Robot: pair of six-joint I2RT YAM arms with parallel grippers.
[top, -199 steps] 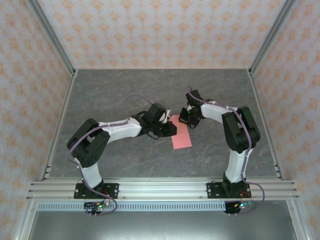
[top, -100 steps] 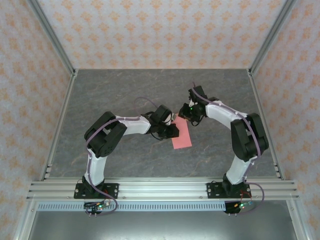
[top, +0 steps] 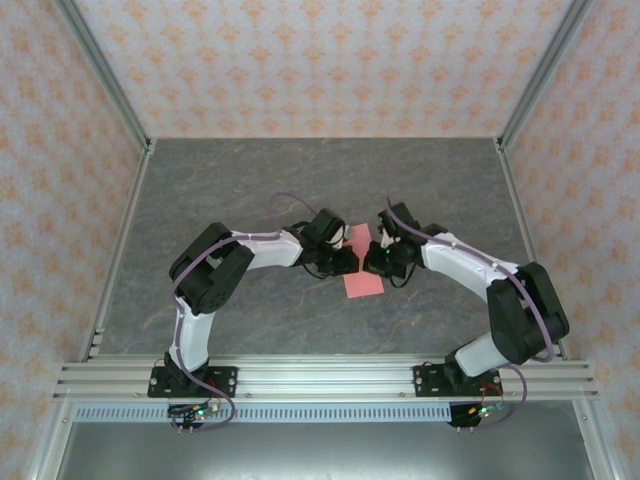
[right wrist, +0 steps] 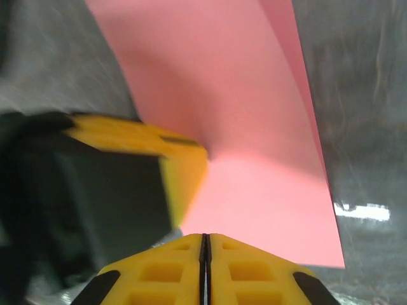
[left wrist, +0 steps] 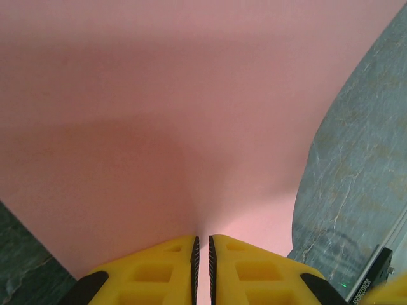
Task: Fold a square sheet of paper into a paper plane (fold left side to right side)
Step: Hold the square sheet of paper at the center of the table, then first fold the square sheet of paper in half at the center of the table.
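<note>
The square sheet of paper (top: 365,283) lies on the grey table as a narrow salmon-pink rectangle, folded in half. My left gripper (top: 347,260) is at its left edge, jaws nearly together with pink paper showing through the slit (left wrist: 202,244); the sheet (left wrist: 191,95) puckers toward them. My right gripper (top: 373,262) faces it from the right, low over the paper (right wrist: 254,127), its fingertips (right wrist: 205,240) nearly shut. Nothing shows between its pads. A yellow finger of the left gripper (right wrist: 162,143) rests on the sheet just ahead.
The grey marble-patterned table (top: 230,190) is walled by patterned panels, with metal posts at the back corners (top: 150,142). An aluminium rail (top: 320,378) with both arm bases runs along the near edge. Both arms bend inward and nearly meet over the paper.
My right gripper has moved from the paper's far end toward me to its middle right, facing the left gripper. The left arm's elbow swung inward; its gripper stayed on the paper.
</note>
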